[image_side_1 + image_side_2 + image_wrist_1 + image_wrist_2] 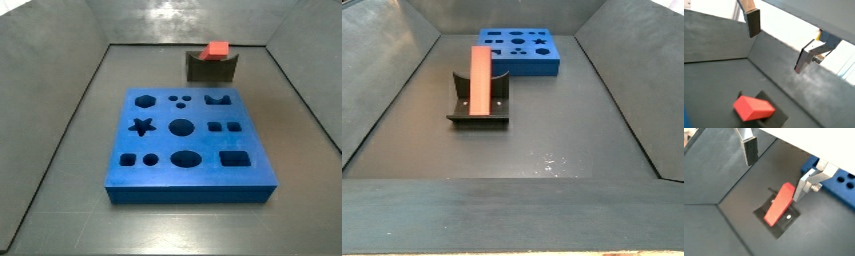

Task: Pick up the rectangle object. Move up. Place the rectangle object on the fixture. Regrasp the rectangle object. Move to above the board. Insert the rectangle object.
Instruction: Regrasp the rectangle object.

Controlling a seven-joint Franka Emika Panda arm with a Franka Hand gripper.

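Note:
The red rectangle object lies in the notch of the dark fixture, pointing toward the blue board. From the far end, a side view shows its square end above the fixture, behind the board. My gripper is open and holds nothing. It hangs above and clear of the rectangle object, which rests on the fixture beside the board. A wrist view shows the gripper with the block's end far from the fingers. Neither side view shows the gripper.
Grey walls close in the dark floor on all sides. The board has several shaped holes, among them a star and a rectangle. The fixture's base plate lies flat on the floor.

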